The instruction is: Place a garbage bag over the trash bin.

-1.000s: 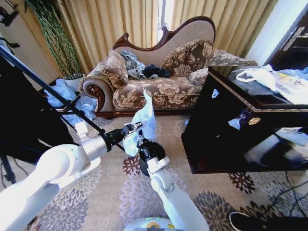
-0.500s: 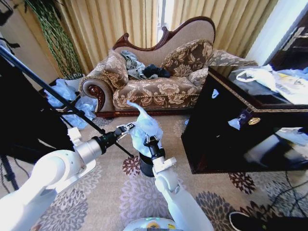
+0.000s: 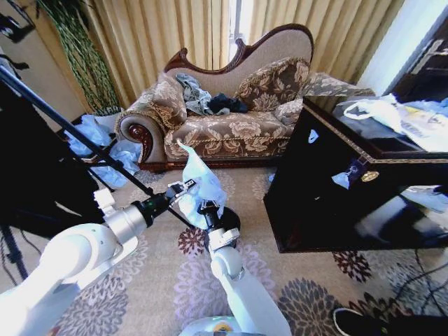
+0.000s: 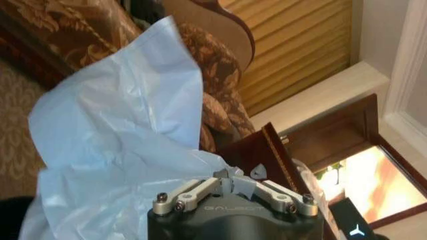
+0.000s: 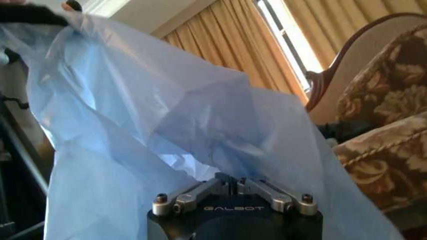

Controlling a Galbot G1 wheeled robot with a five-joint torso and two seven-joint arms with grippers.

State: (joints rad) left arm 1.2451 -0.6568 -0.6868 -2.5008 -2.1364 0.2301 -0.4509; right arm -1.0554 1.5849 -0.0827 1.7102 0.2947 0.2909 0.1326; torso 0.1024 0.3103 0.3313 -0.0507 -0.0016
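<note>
The garbage bag (image 3: 201, 182), pale blue and crinkly, hangs bunched in the air over the carpet in front of the sofa, one corner sticking up. My left gripper (image 3: 185, 187) is shut on the bag's left edge. My right gripper (image 3: 208, 207) is shut on its lower part from below. Both wrist views show the fingers pinched together into the garbage bag (image 4: 127, 135) (image 5: 167, 115). The trash bin (image 3: 232, 218), small and black, stands on the floor just under and behind the right wrist, mostly hidden by it.
A patterned sofa (image 3: 231, 119) stands behind. A large glossy black cabinet (image 3: 336, 189) with a white printed bag (image 3: 392, 115) is close on the right. A black tripod leg (image 3: 77, 136) slants across on the left, by a heap of pale blue plastic (image 3: 105, 140).
The bag has been drawn left, its upright corner now more to the left. My right gripper has shifted slightly left and down under it; the left gripper has barely moved.
</note>
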